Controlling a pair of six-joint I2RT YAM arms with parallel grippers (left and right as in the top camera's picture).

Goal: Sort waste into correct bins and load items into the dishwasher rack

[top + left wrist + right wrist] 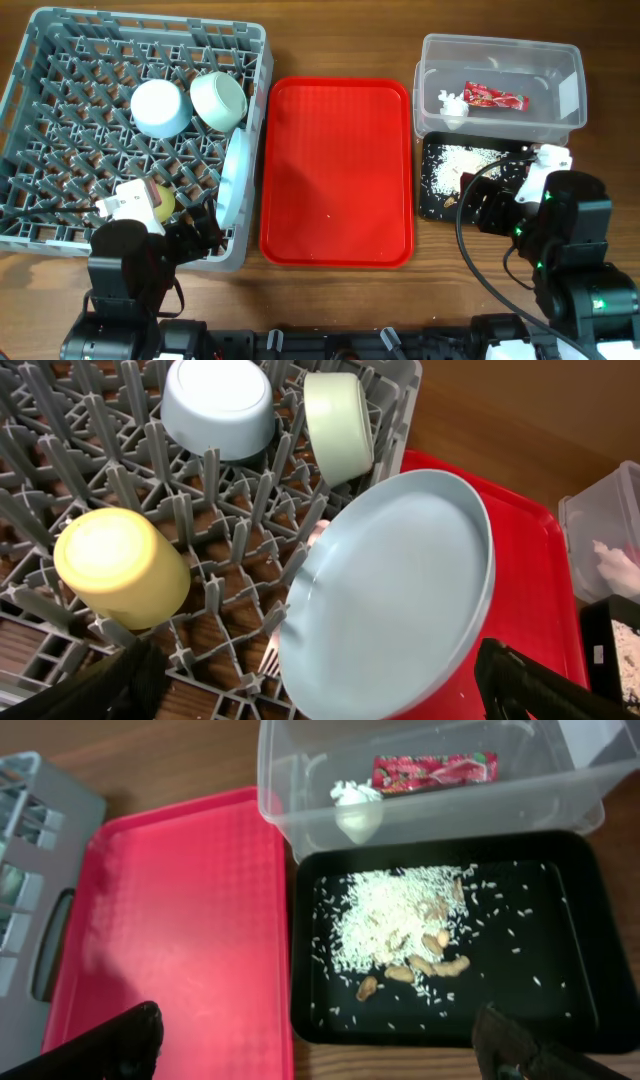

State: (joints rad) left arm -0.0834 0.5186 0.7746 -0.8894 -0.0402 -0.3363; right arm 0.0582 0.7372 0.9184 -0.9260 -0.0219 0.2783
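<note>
- My left tool point(312, 685) is spread wide. Its dark fingers sit at the lower left and lower right corners of the wrist view, gripping nothing.
- It hangs over the lower right part of the dishwasher rack point(150, 20), which fills the left of the overhead frame.
- The pale blue plate point(400, 600) stands on edge among the pegs along the rack's right wall, leaning a little.
- The pale blue bowl point(160, 107) and pale green bowl point(218, 100) sit side by side in the upper middle of the rack. The blue one is bottom-up and the green one is tipped on its side.
- The yellow cup point(120, 568) lies tilted between pegs at the lower left of the left wrist view.
- White tines show just under the plate's lower edge — it looks like the fork point(268, 657), though I can't make out the rest of it.
- The red serving tray point(335, 170) lies on the counter point(330, 40) between the rack and the bins.
- My right tool point(315, 1045) is also wide, with nothing between the fingers. It hovers above the near edge of the black tray point(590, 1020).
- The rice-like crumbs point(385, 915) are heaped in the black tray, with a few brown bits point(425, 965) beside them.
- The clear tub point(500, 45) sits at the upper right of the overhead frame, just beyond the black tray — the snack wrapper point(494, 98) and tissue point(452, 105) are inside it.
</note>
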